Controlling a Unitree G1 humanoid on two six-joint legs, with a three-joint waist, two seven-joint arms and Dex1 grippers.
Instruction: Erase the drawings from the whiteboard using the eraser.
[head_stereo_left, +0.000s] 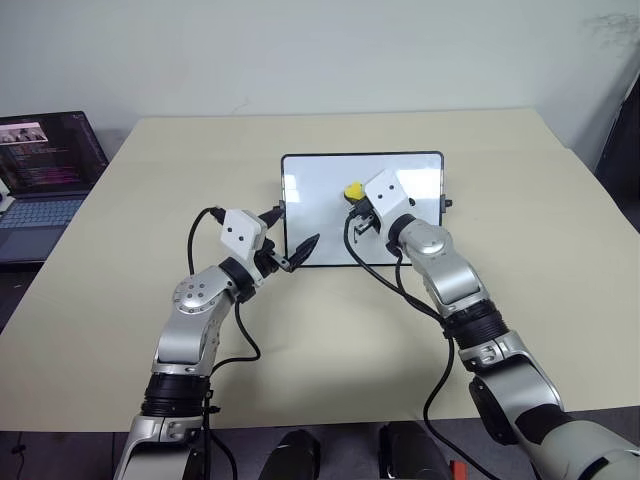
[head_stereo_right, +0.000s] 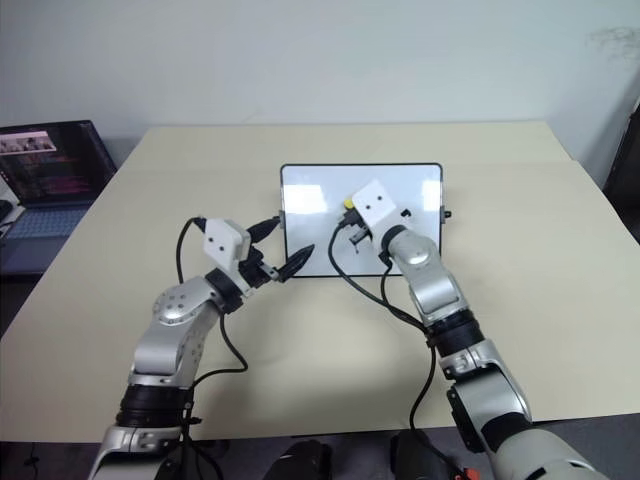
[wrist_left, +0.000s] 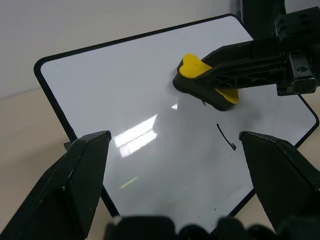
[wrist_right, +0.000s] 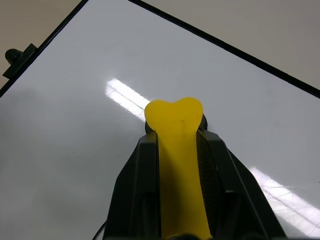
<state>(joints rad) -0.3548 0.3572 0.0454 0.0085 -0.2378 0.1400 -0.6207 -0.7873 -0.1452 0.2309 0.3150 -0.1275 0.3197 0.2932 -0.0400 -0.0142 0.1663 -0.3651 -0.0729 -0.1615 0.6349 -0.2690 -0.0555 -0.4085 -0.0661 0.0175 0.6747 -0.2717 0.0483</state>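
Note:
The whiteboard (head_stereo_left: 310, 185) stands tilted at the middle of the table, glossy white with a thin black frame. One short dark stroke of the drawings (wrist_left: 226, 136) shows on it, and a tiny mark sits right by the eraser. The yellow eraser (head_stereo_left: 353, 190) presses its dark underside against the board's middle, and my right gripper (head_stereo_left: 357, 203) is shut on it; the eraser (wrist_right: 174, 117) sticks out between the black fingers. My left gripper (head_stereo_left: 288, 231) is open at the board's near left corner, with its fingers (wrist_left: 75, 185) spread wide.
An open laptop (head_stereo_left: 45, 160) with a lit screen sits at the table's far left edge. The beige table (head_stereo_left: 150, 180) spreads wide around the board. Black cables hang from both wrists.

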